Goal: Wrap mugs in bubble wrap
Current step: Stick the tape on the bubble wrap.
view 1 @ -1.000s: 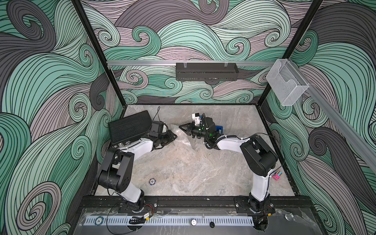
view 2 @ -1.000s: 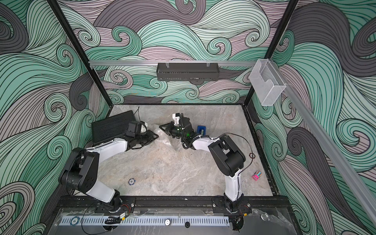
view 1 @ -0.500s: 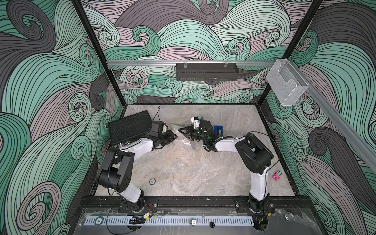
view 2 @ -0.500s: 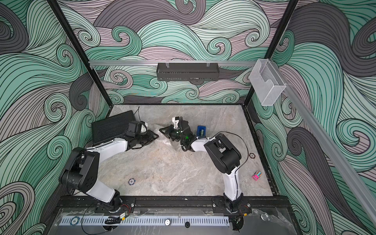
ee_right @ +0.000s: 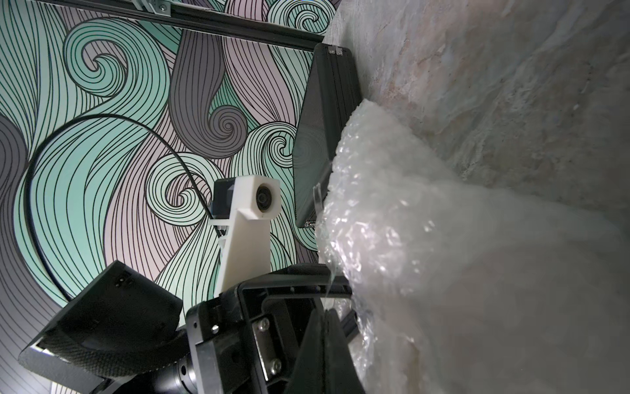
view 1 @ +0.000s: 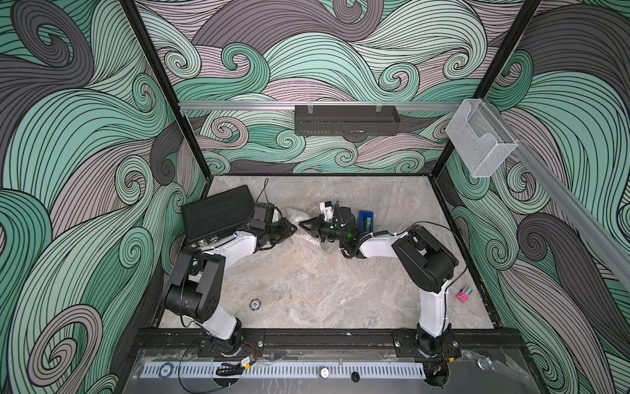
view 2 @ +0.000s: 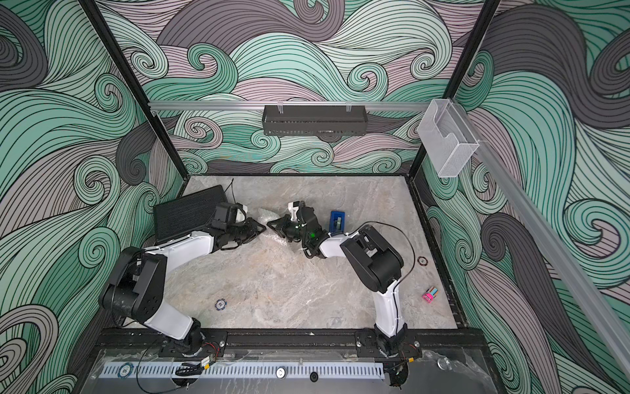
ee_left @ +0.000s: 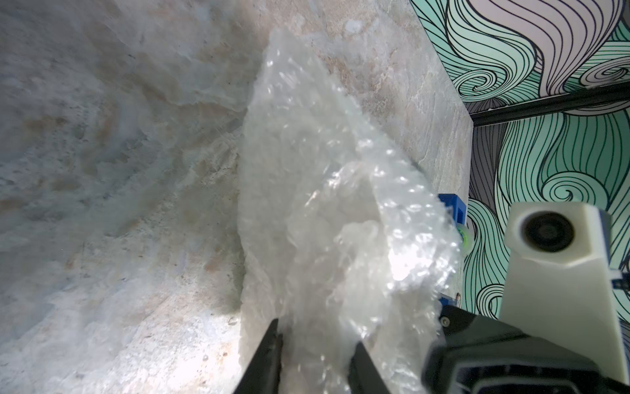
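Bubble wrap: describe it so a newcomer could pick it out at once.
On the grey stone tabletop, look toward the back, where the left gripper and right gripper nearly meet. The bubble wrap is the crumpled sheet bunched between their tips. Unlike the solid blue tape dispenser nearby, it is see-through, whitish and shiny.

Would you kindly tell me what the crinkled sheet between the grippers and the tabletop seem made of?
Bubble wrap: thin clear plastic film, glossy, with small bubbles and white glints at folds. Tabletop: stone or stone-print laminate, grey-beige with veining, matte; I cannot tell which.
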